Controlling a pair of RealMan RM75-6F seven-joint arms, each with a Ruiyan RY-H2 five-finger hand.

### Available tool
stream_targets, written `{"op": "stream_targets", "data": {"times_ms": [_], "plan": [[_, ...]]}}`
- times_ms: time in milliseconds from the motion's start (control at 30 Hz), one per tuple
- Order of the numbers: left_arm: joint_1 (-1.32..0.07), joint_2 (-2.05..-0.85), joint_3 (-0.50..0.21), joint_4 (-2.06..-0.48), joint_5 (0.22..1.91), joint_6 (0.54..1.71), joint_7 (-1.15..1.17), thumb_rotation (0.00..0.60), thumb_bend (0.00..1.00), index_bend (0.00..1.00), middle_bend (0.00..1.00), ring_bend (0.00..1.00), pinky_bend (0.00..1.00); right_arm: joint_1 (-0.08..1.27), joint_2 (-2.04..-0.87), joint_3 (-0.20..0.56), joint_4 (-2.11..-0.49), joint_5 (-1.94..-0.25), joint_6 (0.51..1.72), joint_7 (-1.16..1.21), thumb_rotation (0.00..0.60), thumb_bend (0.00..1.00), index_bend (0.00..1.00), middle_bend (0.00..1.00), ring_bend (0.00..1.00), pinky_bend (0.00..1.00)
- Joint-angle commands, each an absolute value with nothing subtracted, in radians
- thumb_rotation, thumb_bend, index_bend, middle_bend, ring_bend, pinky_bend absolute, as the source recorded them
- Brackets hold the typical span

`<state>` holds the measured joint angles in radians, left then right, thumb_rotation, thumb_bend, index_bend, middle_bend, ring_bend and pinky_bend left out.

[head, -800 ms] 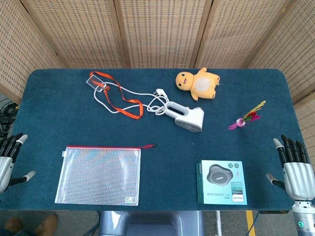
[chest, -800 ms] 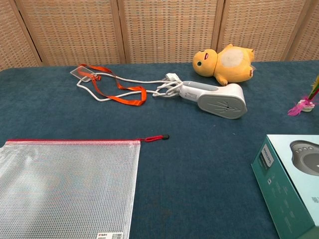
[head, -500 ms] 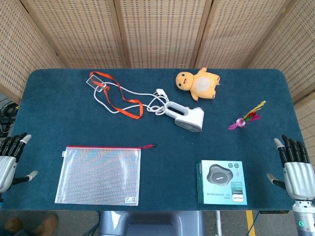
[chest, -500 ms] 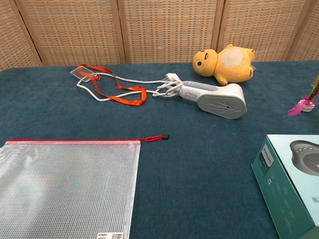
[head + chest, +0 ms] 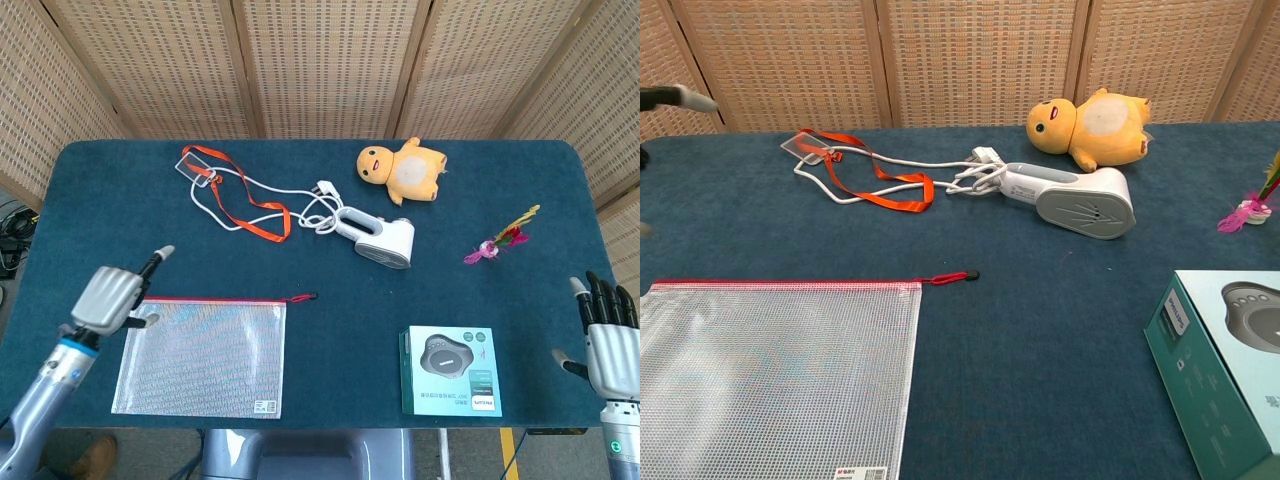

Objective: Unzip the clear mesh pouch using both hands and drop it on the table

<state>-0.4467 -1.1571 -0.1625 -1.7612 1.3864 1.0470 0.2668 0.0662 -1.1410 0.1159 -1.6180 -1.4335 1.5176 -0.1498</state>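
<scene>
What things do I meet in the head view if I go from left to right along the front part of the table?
left hand → clear mesh pouch → teal box → right hand

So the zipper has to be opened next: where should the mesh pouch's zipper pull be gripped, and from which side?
Probably pinch the red pull tab; it sticks out past the mesh pouch at its top right corner, lying flat on the table. Come from above on the right, while the left robot hand steadies the left edge.

clear mesh pouch [image 5: 200, 356], matt cloth table [image 5: 330, 300]
</scene>
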Motion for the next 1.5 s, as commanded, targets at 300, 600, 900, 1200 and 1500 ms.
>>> {"op": "stream_targets", "data": {"times_ms": [300, 600, 900, 1200, 1500], "plan": [[-0.915, -1.437, -0.28, -1.689, 0.765, 0.753, 0.605, 0.6, 0.12, 0.32, 1.0, 0.97, 0.97, 0.069, -1.153, 0.121, -1.598, -1.398, 1.5, -0.177, 0.6, 0.0, 0.0, 0.0, 0.0, 0.0], [-1.086, -1.562, -0.25, -1.604, 0.537, 0.834, 0.725, 0.6, 0.32, 0.4, 1.0, 0.98, 0.97, 0.076, -1.159, 0.122, -1.589, -1.384, 1.482, -0.182, 0.6, 0.0, 0.0, 0.0, 0.0, 0.0], [-1.162, -1.671, -0.211, -1.454, 0.395, 0.818, 0.732, 0.6, 0.4, 0.42, 1.0, 0.98, 0.97, 0.082, -1.162, 0.122, -1.577, -1.361, 1.456, -0.181, 0.6, 0.0, 0.0, 0.0, 0.0, 0.0], [-1.177, -1.739, -0.189, -1.339, 0.402, 0.754, 0.669, 0.6, 0.4, 0.42, 1.0, 0.98, 0.97, 0.084, -1.164, 0.121, -1.568, -1.348, 1.441, -0.179, 0.6, 0.0, 0.0, 0.0, 0.0, 0.0], [-1.199, -1.801, -0.182, -1.261, 0.414, 0.736, 0.635, 0.6, 0.4, 0.42, 1.0, 0.98, 0.97, 0.084, -1.162, 0.122, -1.557, -1.332, 1.428, -0.164, 0.6, 0.0, 0.0, 0.0, 0.0, 0.0]]}}
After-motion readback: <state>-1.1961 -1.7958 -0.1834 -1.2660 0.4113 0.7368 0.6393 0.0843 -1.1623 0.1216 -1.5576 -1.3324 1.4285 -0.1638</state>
